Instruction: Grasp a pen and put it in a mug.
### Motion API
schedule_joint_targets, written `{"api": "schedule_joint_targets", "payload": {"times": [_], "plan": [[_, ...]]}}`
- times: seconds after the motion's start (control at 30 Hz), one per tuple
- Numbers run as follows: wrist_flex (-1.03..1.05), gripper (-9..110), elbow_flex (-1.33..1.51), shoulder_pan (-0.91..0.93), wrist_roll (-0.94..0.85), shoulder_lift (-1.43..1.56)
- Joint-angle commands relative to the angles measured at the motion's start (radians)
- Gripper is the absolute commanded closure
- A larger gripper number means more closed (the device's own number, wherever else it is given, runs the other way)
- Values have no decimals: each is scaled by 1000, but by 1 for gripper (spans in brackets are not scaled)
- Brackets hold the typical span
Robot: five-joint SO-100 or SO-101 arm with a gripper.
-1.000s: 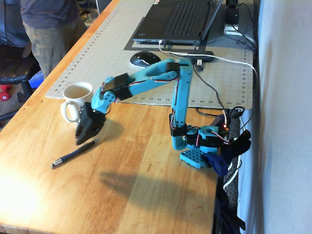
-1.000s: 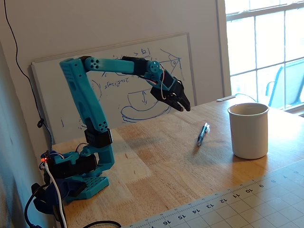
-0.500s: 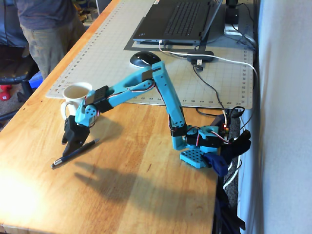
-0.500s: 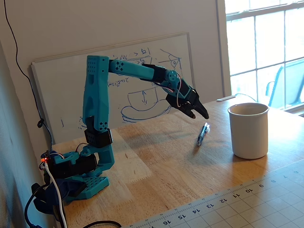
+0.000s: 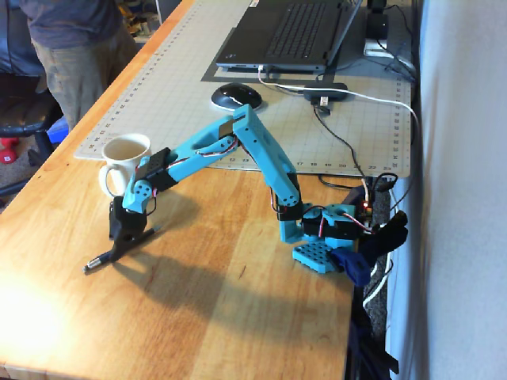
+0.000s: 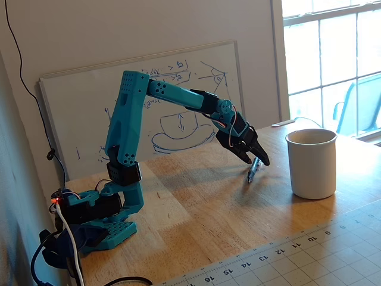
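The cream-white mug [image 5: 125, 156] stands upright on the wooden table, handle toward the left in a fixed view; it also shows at the right in the other fixed view [image 6: 311, 164]. The dark pen [image 5: 103, 259] lies on the table between the open jaws; it also shows in the other fixed view [image 6: 253, 171]. My black gripper [image 5: 127, 240] is part open around the pen, low over the table just in front of the mug, and shows left of the mug in the other fixed view [image 6: 260, 159].
A grey cutting mat [image 5: 174, 87] lies behind the mug with a black mouse [image 5: 235, 96], a laptop [image 5: 293, 32] and a USB hub with cables [image 5: 325, 91]. A person [image 5: 71, 39] stands at the far left. A whiteboard [image 6: 89, 119] leans on the wall behind the arm.
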Motion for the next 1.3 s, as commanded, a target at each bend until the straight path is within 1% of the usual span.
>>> {"api": "schedule_joint_targets", "payload": {"times": [0.0, 0.4, 0.5, 0.7, 0.8, 1.07, 1.27], "plan": [[-23, 78, -78, 5, 6, 23], [-8, 79, -74, -11, 9, -25], [-8, 84, -74, -9, 8, -34], [-8, 98, -74, -8, -2, -41], [-8, 102, -74, -8, -3, -41], [-21, 100, -75, -3, -3, -20], [-23, 100, -20, 2, 8, 140]]}}
